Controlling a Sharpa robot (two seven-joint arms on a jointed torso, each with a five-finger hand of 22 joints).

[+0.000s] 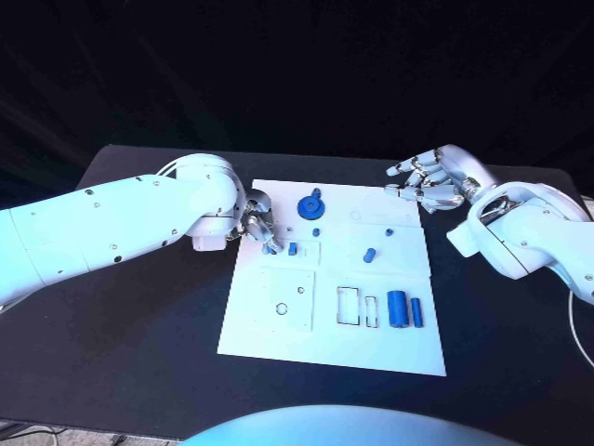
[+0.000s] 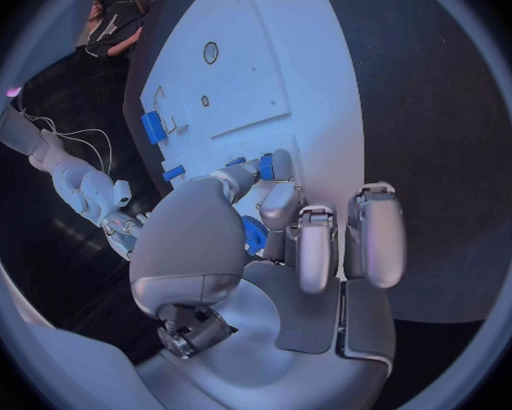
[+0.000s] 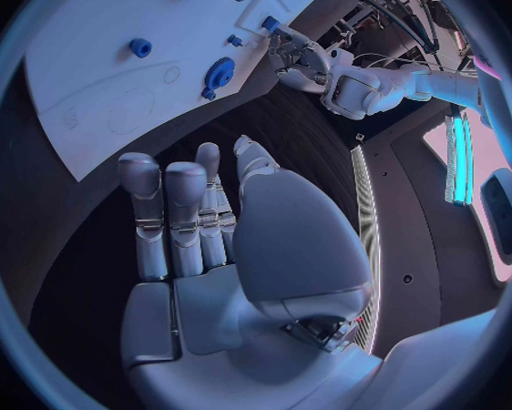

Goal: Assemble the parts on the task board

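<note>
Black surface (image 1: 136, 372), white board (image 1: 277, 339) in the middle. Left hand (image 1: 257, 226) at the board's left edge, pinching a small blue peg (image 2: 268, 166) (long axis along the fingertips, pointing onto the board). Right hand (image 1: 430, 181) off the far right corner, fingers loosely curled, holding nothing. Loose parts: two blue cylinders (image 1: 404, 309) lying lengthwise near right, gear (image 1: 310, 205) far middle. Left hand nearer the sockets.

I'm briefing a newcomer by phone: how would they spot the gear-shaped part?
Find the white task board on the black table. Near its far edge, between the two hands, lies the blue gear. It alone is round and toothed; the other blue parts are plain pegs and cylinders.
</note>
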